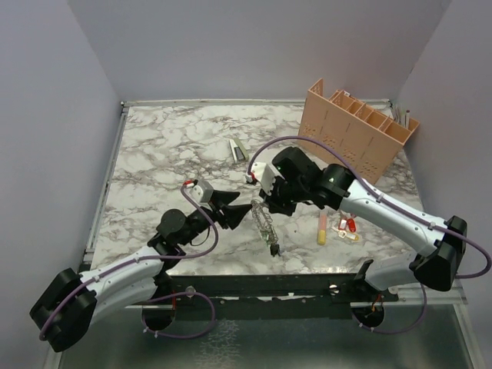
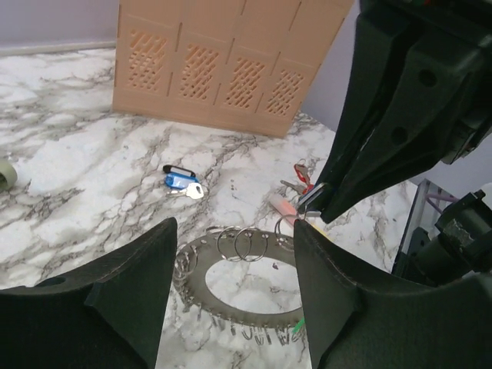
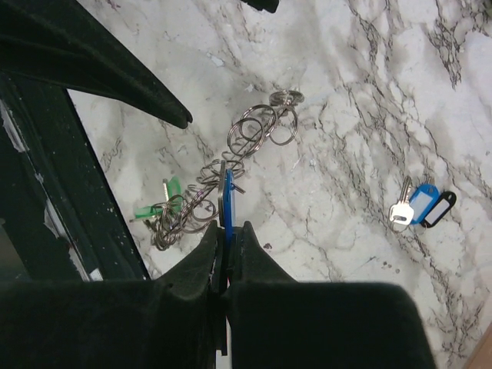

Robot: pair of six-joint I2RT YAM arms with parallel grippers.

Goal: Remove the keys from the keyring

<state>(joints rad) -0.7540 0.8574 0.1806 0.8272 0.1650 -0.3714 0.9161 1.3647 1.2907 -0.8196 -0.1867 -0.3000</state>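
Around the ring, the bench lies open from 10 to 12 o'clock save a pale green and white item at 11, while the right arm, rack and tagged bunch crowd 1 to 3 and the left arm fills 8.

Both arms reach toward the middle. The left gripper holds its 2 fingers wide apart; the right gripper looks pinched tight.
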